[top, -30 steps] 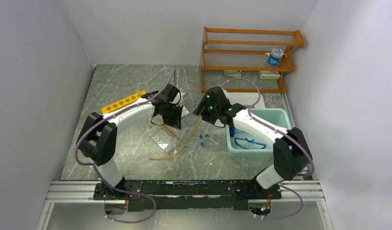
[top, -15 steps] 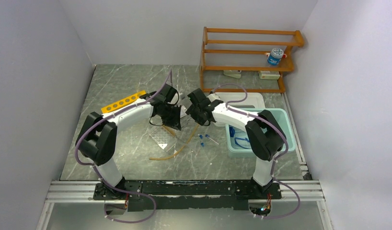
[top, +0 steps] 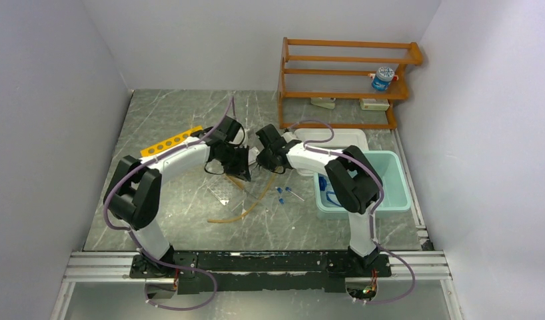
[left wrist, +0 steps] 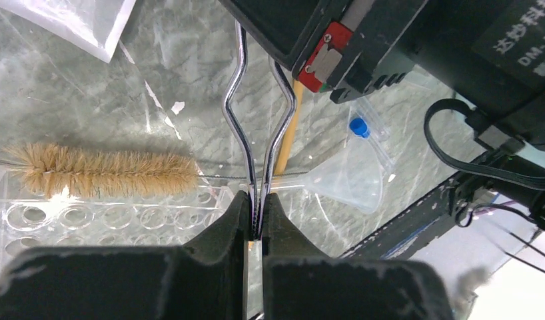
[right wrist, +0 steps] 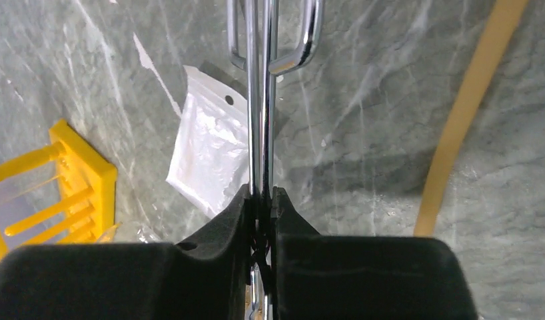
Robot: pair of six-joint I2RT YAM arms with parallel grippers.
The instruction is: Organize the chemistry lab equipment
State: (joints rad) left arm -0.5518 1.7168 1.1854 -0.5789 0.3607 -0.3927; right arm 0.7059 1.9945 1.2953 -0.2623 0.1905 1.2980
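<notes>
Left wrist view is showing the left gripper pinching the metal tongs shut at one end, just above the tan rubber tube. The right gripper is clamping the same tongs from the opposite end, so both arms are sharing them over the tube's far stretch. The tongs are looking stiff, light, springy and slick with chrome. Gripping where the paired shafts are lying together is seeming safest against twisting or slipping once one hand is letting go.
</notes>
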